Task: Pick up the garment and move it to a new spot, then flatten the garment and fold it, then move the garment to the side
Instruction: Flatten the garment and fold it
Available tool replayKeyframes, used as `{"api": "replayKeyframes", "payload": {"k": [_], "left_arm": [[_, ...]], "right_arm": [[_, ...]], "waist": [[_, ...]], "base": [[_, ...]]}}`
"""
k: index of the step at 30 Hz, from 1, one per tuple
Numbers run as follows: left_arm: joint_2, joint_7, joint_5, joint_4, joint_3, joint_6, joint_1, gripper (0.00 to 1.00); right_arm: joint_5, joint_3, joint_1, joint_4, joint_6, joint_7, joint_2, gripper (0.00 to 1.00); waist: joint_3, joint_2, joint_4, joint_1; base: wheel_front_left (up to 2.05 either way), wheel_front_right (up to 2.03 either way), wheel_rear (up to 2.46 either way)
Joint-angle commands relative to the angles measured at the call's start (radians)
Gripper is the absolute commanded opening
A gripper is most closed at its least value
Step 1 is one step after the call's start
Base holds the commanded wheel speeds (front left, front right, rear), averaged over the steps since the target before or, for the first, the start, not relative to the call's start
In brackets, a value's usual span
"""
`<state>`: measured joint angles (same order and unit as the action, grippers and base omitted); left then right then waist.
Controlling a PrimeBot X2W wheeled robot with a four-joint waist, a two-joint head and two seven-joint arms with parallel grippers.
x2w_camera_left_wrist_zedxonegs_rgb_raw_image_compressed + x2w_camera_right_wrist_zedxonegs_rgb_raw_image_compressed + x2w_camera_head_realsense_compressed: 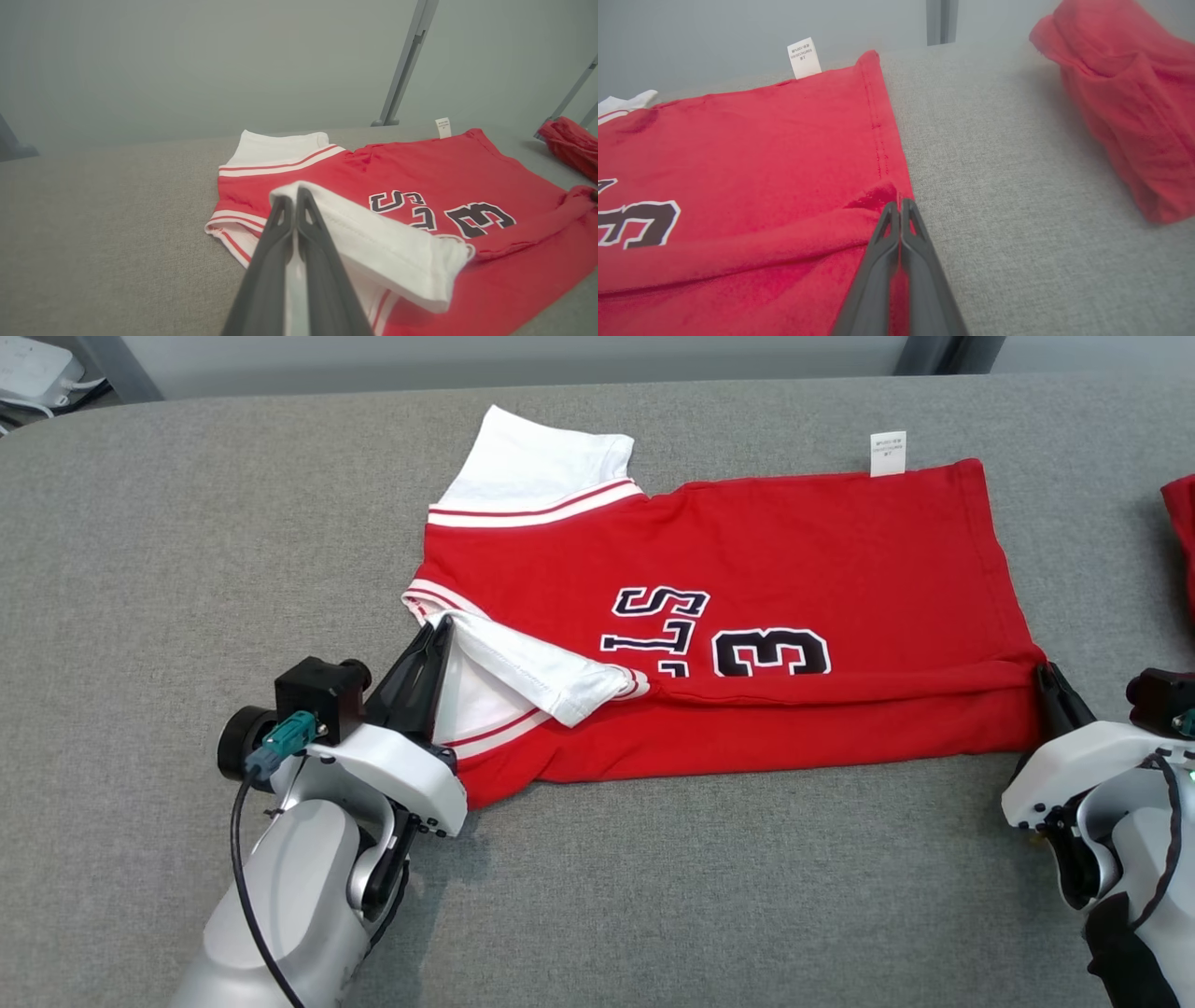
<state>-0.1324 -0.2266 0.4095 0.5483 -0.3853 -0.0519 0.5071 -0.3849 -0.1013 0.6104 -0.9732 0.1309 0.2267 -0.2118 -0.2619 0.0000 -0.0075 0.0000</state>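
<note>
Red jersey (747,569) lies spread on the grey surface (149,541), with its near edge folded over toward the middle. Left gripper (437,633): fingers pressed together, pinching the white sleeve (523,672). Right gripper (1047,674): fingers closed on the folded hem corner. A second red cloth (1181,523) lies apart at the right.

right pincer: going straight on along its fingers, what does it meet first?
The red jersey: the right pincer is shut on its folded hem corner, so straight on likely runs along the hemmed edge, roughly toward the white label. The other red cloth sits off that line.
</note>
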Motion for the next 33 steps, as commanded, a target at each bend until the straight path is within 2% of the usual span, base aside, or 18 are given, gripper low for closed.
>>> {"api": "replayKeyframes", "payload": {"k": [1,2,3,4,5,6,7,10,12,14,18,23,31,33], "left_arm": [[-0.012,-0.014,-0.008,0.001,0.027,-0.002,0.048,0.00],[-0.010,-0.018,-0.011,0.019,0.025,-0.003,0.056,0.00],[-0.006,-0.020,-0.013,0.035,0.023,-0.005,0.062,0.00],[-0.001,-0.022,-0.012,0.051,0.022,-0.007,0.067,0.22],[-0.001,-0.022,-0.012,0.051,0.022,-0.007,0.067,0.22],[0.001,-0.024,-0.016,0.066,0.020,-0.007,0.073,0.51],[0.002,-0.027,-0.022,0.076,0.018,-0.006,0.079,1.00],[0.009,-0.032,-0.028,0.095,0.023,0.000,0.089,1.00],[0.012,-0.033,-0.031,0.091,0.032,0.009,0.088,1.00],[0.013,-0.035,-0.026,0.048,0.059,0.017,0.061,1.00],[0.009,-0.035,0.005,-0.014,0.085,0.011,-0.024,1.00],[-0.003,0.041,0.068,-0.093,0.095,0.001,-0.156,1.00],[-0.011,0.180,0.162,-0.198,0.114,0.022,-0.308,1.00],[-0.010,0.208,0.175,-0.201,0.113,0.026,-0.322,0.97]], "right_arm": [[-0.012,-0.024,0.019,0.004,0.000,0.020,-0.002,0.00],[-0.015,-0.030,0.023,-0.002,0.000,0.023,-0.001,0.00],[-0.018,-0.035,0.026,-0.008,0.000,0.026,0.000,0.04],[-0.021,-0.041,0.028,-0.011,0.000,0.028,0.002,0.44],[-0.021,-0.041,0.028,-0.011,0.000,0.028,0.002,0.44],[-0.025,-0.048,0.029,-0.013,0.000,0.030,0.003,0.97],[-0.028,-0.053,0.030,-0.012,0.000,0.032,0.003,1.00],[-0.033,-0.050,0.024,0.035,0.000,0.034,0.000,1.00],[-0.026,-0.033,0.002,0.112,0.000,0.034,-0.005,1.00],[0.007,0.021,-0.058,0.246,0.000,0.035,-0.010,1.00],[0.046,0.061,-0.164,0.356,0.000,0.035,0.013,1.00],[0.063,0.098,-0.257,0.414,0.000,0.035,0.038,1.00],[0.078,0.119,-0.298,0.439,0.000,0.035,0.063,1.00],[0.075,0.118,-0.299,0.439,0.000,0.035,0.066,1.00]], "waist": [[0.000,0.0000,-0.002,0.0000],[-0.001,0.0000,-0.003,0.0000],[-0.001,0.0000,-0.004,0.0000],[0.000,0.0000,-0.004,0.0000],[0.000,0.0000,-0.004,0.0000],[0.001,0.0000,-0.006,0.0000],[0.002,0.0000,-0.006,0.0000],[0.006,0.0000,-0.009,0.0000],[0.011,0.0000,-0.010,0.0000],[0.020,0.0000,-0.012,0.0000],[0.035,0.0000,-0.011,0.0000],[0.051,0.0000,-0.008,0.0000],[0.065,0.0000,-0.008,0.0000],[0.066,0.0000,-0.009,0.0000]], "base": [[0.00,0.00,0.00],[0.00,0.00,0.00],[0.00,0.00,0.00],[0.00,0.00,0.00],[0.00,0.00,0.00],[0.00,0.00,0.00],[0.00,0.00,0.00],[0.00,0.00,0.00],[0.00,0.00,0.00],[0.00,0.00,0.00],[0.00,0.00,0.00],[0.00,0.00,0.00],[0.00,0.00,0.00],[0.00,0.00,0.00]]}}
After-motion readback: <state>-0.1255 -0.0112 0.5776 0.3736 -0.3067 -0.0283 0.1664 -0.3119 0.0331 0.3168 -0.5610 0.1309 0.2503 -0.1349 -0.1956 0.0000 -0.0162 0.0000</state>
